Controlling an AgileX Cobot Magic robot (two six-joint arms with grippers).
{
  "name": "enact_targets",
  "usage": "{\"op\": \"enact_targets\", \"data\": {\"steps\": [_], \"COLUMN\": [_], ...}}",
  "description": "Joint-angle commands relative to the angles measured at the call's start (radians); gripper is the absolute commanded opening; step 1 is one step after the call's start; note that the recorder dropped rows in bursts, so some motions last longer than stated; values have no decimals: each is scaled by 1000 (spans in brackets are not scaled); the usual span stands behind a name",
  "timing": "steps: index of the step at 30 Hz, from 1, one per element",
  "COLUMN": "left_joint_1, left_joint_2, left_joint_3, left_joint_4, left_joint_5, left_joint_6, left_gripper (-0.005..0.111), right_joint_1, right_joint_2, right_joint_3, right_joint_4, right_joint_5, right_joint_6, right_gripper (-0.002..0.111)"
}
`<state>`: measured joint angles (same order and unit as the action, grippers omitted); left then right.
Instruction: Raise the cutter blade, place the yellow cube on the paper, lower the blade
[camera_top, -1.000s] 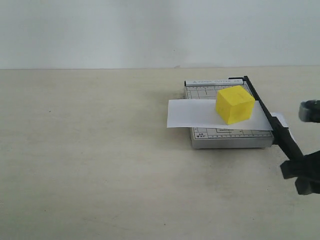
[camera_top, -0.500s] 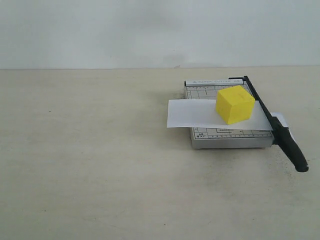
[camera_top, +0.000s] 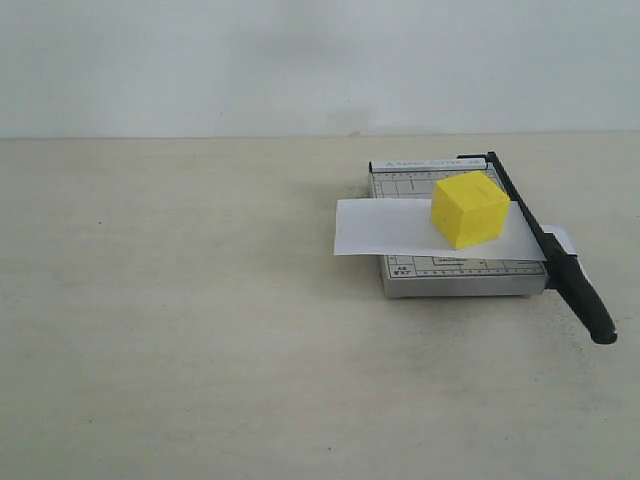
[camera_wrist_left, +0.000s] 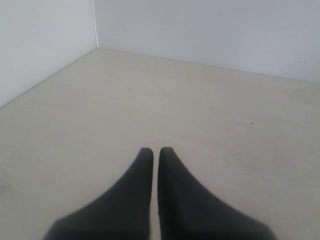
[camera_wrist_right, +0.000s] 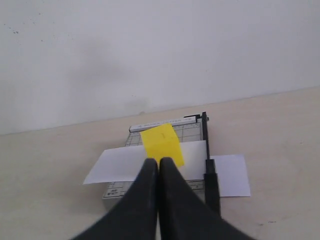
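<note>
The yellow cube rests on the white paper that lies across the grey gridded cutter base. The black cutter blade lies down along the base's right edge, its thick handle sticking out past the front. In the right wrist view the cube, paper and blade lie beyond my right gripper, which is shut, empty and well back from them. My left gripper is shut on nothing over bare table. Neither gripper shows in the exterior view.
A beige tabletop stretches to the left of the cutter. A white wall stands behind it. The left wrist view shows a wall corner at the table's far side.
The right gripper, at the exterior view's right edge beside the blade handle a second ago, has left that view. Cube, paper and blade have not moved.
</note>
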<state>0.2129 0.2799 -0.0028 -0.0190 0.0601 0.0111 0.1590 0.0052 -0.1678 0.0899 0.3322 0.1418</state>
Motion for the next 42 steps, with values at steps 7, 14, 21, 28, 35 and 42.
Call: {"op": "enact_targets", "data": {"steps": [7, 14, 21, 28, 35, 42], "left_joint_1": [-5, -27, -109, -109, -106, -106], "left_joint_2": [-48, -259, -280, -280, -280, -280], "left_joint_3": [3, 3, 3, 3, 3, 3], "left_joint_4": [-11, -11, -7, -7, -7, -7], "left_joint_5": [-2, 60, 109, 111, 107, 107], "left_joint_6": [7, 7, 9, 9, 9, 9], "left_gripper": [4, 4, 4, 4, 4, 4], "right_joint_1": [1, 1, 1, -1, -22, -91], "right_joint_2": [-5, -5, -5, -5, -5, -5], "right_joint_3": [5, 40, 168, 168, 168, 168], "right_joint_4": [-233, -293, -233, -205, -205, -205], "right_joint_5": [157, 180, -1, 16, 22, 13], "right_joint_6": [-142, -154, -156, -126, -126, -142], "right_gripper": [0, 0, 0, 0, 0, 0]}}
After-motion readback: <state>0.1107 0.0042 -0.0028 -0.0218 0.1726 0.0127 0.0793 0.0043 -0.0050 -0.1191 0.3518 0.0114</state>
